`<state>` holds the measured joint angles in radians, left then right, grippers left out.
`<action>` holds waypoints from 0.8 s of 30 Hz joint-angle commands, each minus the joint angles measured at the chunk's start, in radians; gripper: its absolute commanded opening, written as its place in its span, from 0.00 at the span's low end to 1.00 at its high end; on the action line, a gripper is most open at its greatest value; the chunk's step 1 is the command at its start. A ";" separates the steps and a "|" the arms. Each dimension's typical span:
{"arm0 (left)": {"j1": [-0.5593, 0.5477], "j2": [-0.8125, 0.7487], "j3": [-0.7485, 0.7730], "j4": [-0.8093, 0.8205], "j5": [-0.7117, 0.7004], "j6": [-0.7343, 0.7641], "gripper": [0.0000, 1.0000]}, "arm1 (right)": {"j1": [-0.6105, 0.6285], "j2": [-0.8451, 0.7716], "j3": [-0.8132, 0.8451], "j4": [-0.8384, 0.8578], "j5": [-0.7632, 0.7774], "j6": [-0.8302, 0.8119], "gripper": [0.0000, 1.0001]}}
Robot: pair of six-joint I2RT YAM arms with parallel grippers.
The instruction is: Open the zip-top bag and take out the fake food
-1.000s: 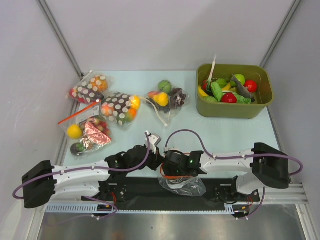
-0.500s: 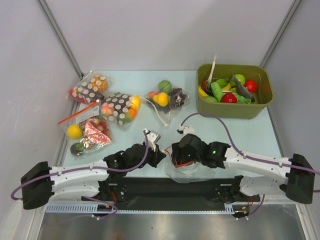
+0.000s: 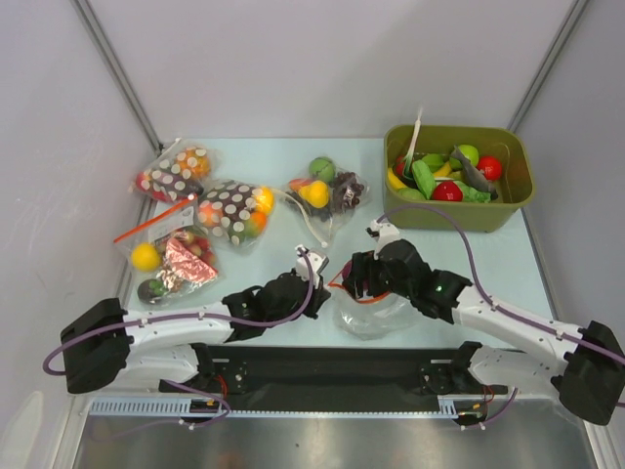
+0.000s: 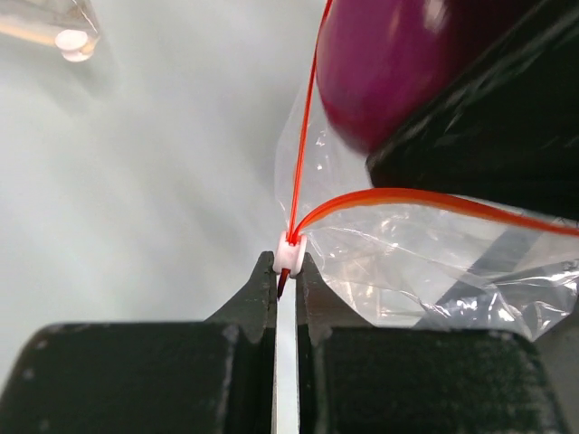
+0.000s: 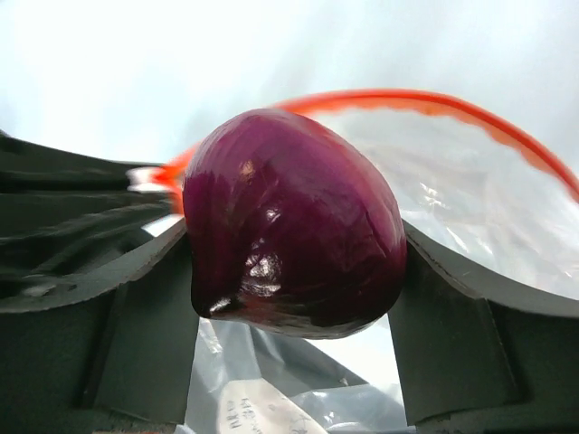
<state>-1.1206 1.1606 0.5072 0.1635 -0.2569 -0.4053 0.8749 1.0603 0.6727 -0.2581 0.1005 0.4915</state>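
Our left fingers [image 4: 256,303] pinch the limp clear plastic zip-top bag [image 4: 425,271] at its corner; right fingers [image 5: 136,307] clamp the probably slick round purple piece [image 5: 294,217].

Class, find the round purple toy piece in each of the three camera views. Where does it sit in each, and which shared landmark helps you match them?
Top external: purple piece partly visible at the right gripper's fingers, just above the red-orange zip strip.
Left wrist: upper right corner.
Right wrist: centre, clamped between the gripper's fingers.
Shared landmark: the red-orange zip strip.
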 commanded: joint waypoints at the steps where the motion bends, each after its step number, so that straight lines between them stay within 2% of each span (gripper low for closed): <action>1: 0.001 0.027 0.048 0.050 -0.021 0.028 0.00 | -0.043 -0.062 -0.004 0.124 -0.090 -0.019 0.51; 9: 0.008 0.037 0.063 0.050 -0.036 0.036 0.00 | -0.086 -0.137 -0.036 0.226 -0.271 0.045 0.50; 17: 0.142 0.054 0.070 0.044 0.039 -0.018 0.00 | -0.160 -0.240 0.014 0.232 -0.315 0.027 0.50; 20: 0.206 0.050 0.060 0.028 0.071 -0.032 0.00 | -0.229 -0.230 0.059 0.192 -0.321 -0.014 0.50; 24: 0.235 0.001 0.039 0.005 0.079 -0.021 0.00 | -0.382 -0.203 0.106 0.172 -0.363 -0.065 0.50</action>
<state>-0.8993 1.2102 0.5373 0.1699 -0.2047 -0.4179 0.5728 0.8448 0.7128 -0.0898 -0.2192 0.4896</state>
